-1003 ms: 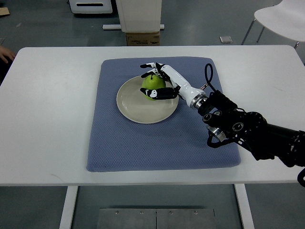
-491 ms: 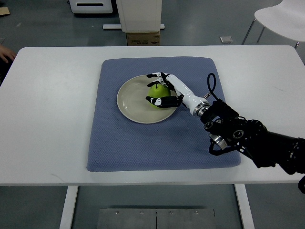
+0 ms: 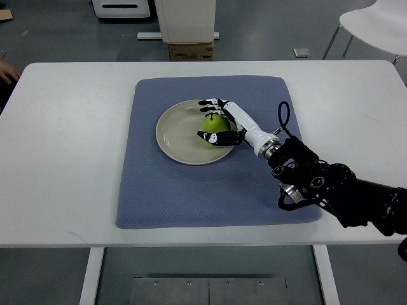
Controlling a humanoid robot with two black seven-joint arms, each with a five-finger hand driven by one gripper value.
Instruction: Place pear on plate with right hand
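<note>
One arm working: on the bench (image 3: 70, 146), blue mat (image 3: 172, 197), plate (image 3: 175, 136), pear (image 3: 215, 129) sits on its right side with right hand (image 3: 219, 122) fingers (image 3: 208, 103) opened round it, stem up, release straight back right.

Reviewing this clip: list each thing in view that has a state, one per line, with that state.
pear: upright on the plate, right side, stem up, released.
right robot hand: fingers opened around the pear.
plate: flat on the mat, holding only the pear.
blue mat: spread flat on the table.
table: white, carrying the mat.
person's hand: at the far left edge, touching nothing.
</note>
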